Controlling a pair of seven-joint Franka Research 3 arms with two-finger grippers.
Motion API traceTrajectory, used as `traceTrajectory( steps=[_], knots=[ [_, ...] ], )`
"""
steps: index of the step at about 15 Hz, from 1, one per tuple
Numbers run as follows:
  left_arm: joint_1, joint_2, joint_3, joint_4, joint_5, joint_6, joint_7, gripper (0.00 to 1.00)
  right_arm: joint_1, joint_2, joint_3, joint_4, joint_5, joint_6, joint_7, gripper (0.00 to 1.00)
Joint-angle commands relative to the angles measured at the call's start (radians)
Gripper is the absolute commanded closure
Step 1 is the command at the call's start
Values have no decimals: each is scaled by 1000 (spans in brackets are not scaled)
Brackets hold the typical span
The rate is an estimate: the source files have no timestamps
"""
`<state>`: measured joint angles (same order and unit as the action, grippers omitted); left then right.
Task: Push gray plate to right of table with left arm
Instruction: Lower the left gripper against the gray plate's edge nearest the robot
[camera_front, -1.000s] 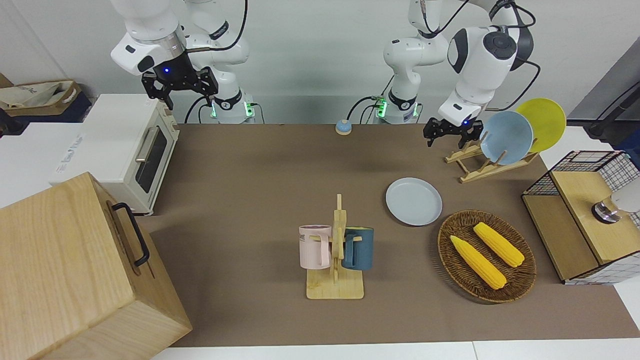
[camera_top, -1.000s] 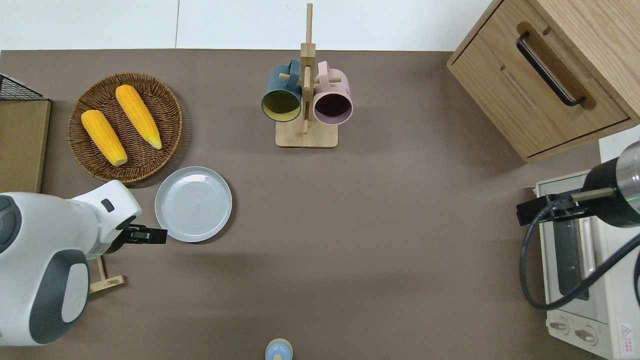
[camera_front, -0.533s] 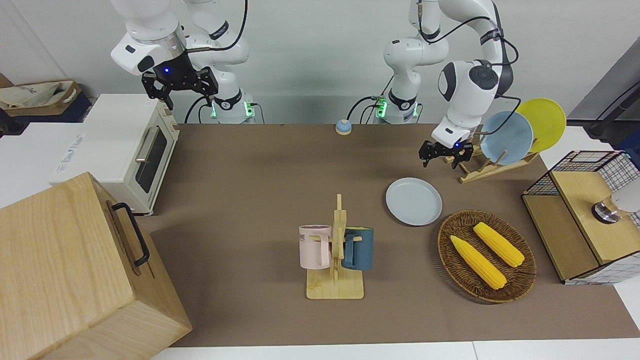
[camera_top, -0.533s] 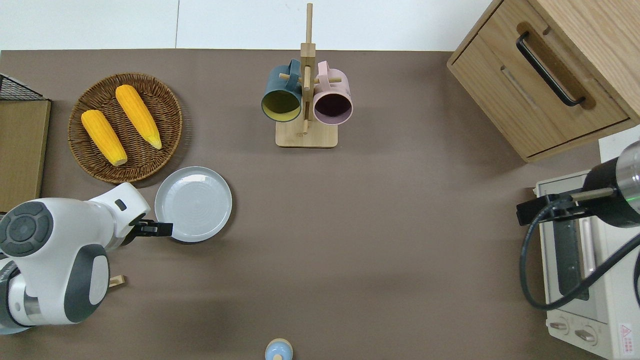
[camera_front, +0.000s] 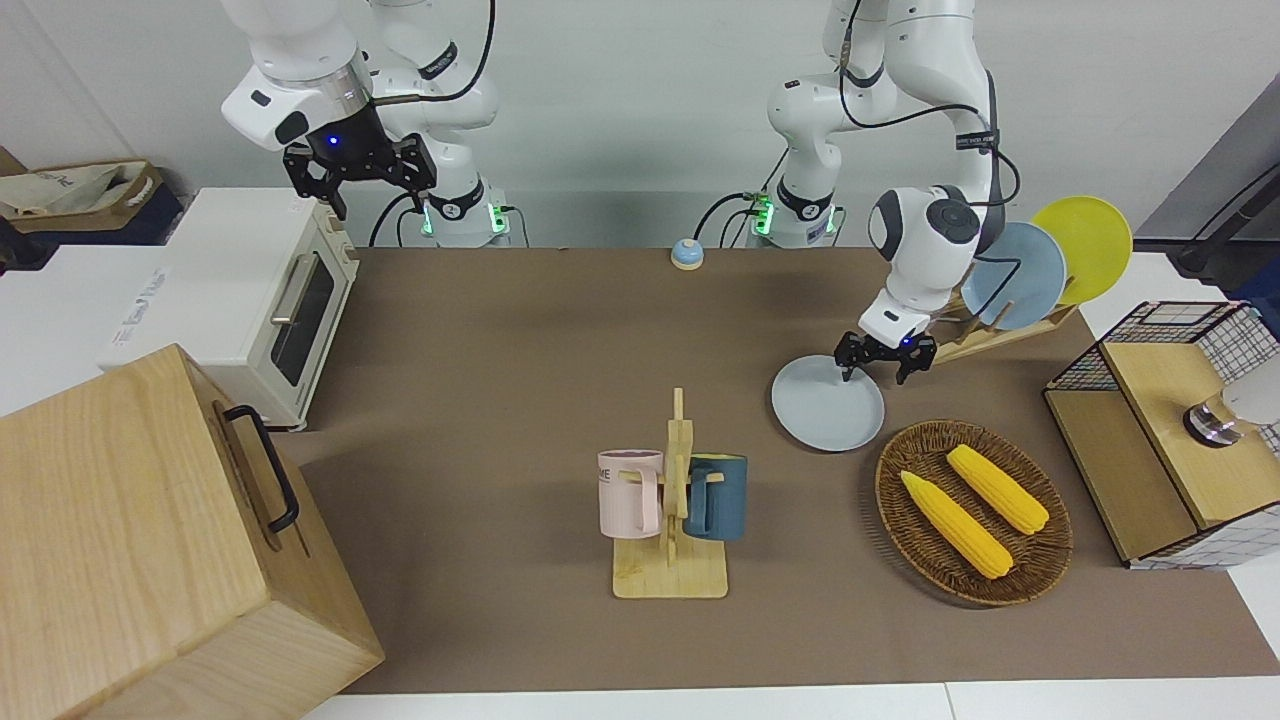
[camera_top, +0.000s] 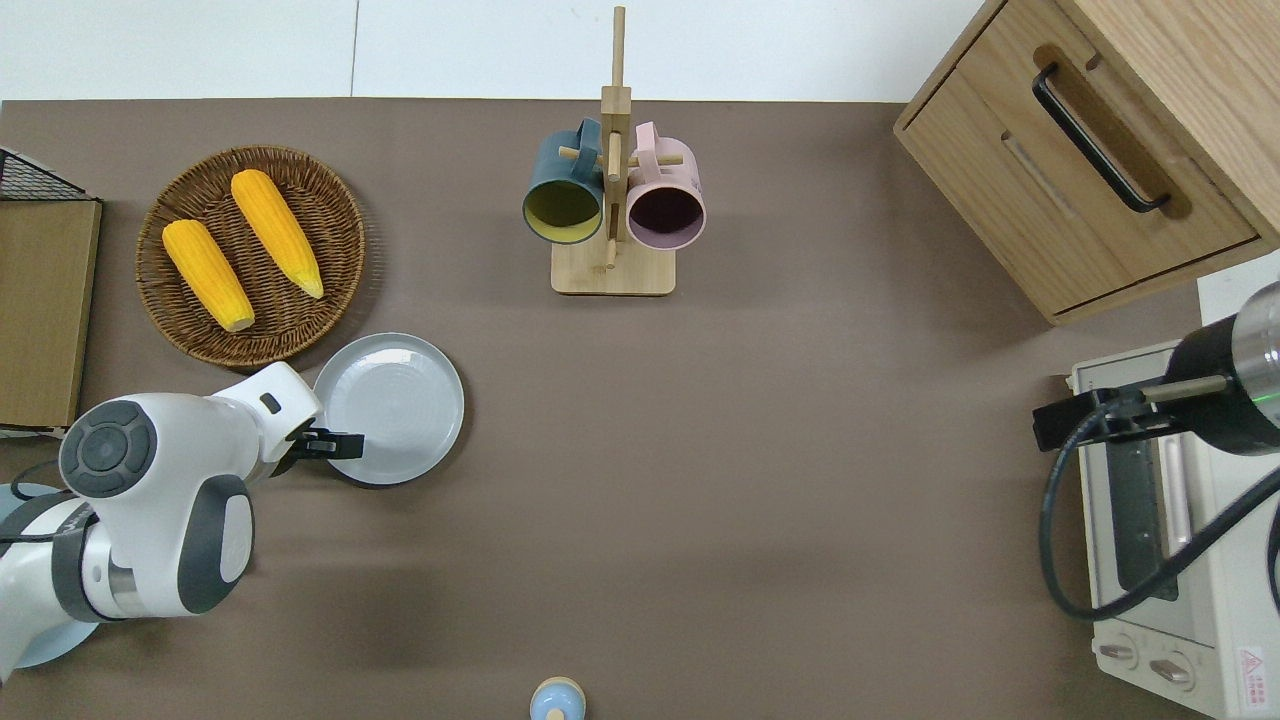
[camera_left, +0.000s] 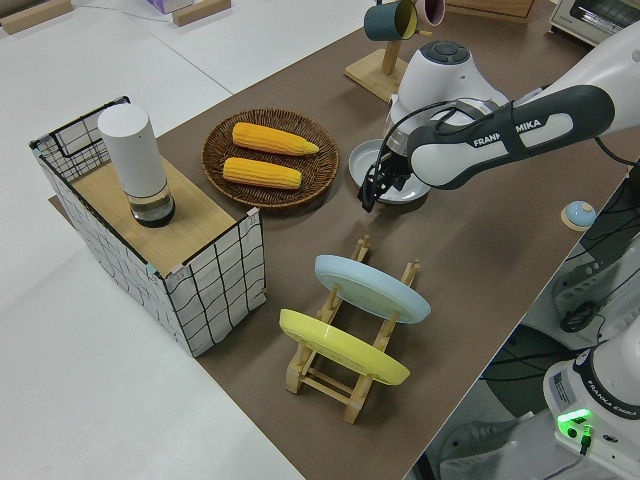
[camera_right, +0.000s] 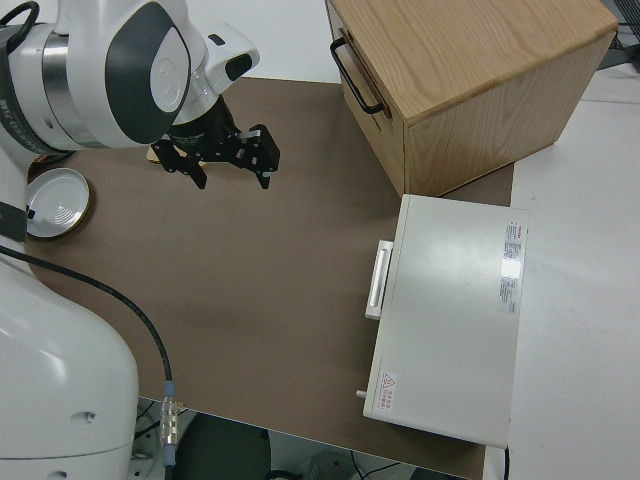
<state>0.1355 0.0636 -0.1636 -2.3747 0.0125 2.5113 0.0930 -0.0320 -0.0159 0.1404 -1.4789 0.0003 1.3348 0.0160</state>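
Note:
The gray plate (camera_front: 826, 408) lies flat on the brown table (camera_front: 520, 350), beside the corn basket; it also shows in the overhead view (camera_top: 400, 405), the left side view (camera_left: 362, 160) and the right side view (camera_right: 55, 205). My left gripper (camera_front: 878, 368) is open and low over the plate's rim on the side toward the left arm's end of the table, as the overhead view (camera_top: 340, 443) and the left side view (camera_left: 371, 193) show. I cannot tell whether it touches the rim. My right gripper (camera_front: 375, 192) is open, empty and parked.
A wicker basket (camera_front: 1040, 560) with two corn cobs lies beside the plate. A mug rack (camera_front: 672, 500) stands mid-table. A plate rack (camera_front: 975, 335) holds a blue and a yellow plate. A wire crate (camera_front: 1160, 440), a toaster oven (camera_front: 250, 300), a wooden cabinet (camera_front: 150, 540) and a bell (camera_front: 686, 254) stand around.
My left arm has come down and away from the plate rack until its gripper is over the gray plate's rim. The plate has not visibly moved. The right arm has not moved.

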Motion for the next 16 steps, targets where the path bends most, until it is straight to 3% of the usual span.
traceTrajectory(
  steps=[1, 2, 3, 5, 8, 9, 16],
  knots=[
    [9, 12, -2, -14, 29, 35, 7, 13, -20, -2, 16, 9, 4, -16, 12, 17],
    [9, 18, -2, -14, 29, 35, 7, 61, -19, -2, 16, 9, 4, -16, 13, 17],
    [9, 19, -2, -12, 29, 35, -4, 175, -20, -2, 16, 9, 4, -16, 12, 17],
    [9, 21, -2, -12, 29, 35, -4, 520, -19, -2, 16, 9, 4, -16, 13, 17],
    [9, 21, -2, -12, 29, 34, -7, 899, -19, -2, 16, 9, 4, -16, 12, 17],
    [10, 21, -2, -12, 29, 34, -7, 971, -20, -2, 16, 9, 4, -16, 13, 17],
    [10, 25, 0, -12, 29, 34, -7, 1000, -19, -2, 16, 9, 4, -16, 13, 17]
  ],
)
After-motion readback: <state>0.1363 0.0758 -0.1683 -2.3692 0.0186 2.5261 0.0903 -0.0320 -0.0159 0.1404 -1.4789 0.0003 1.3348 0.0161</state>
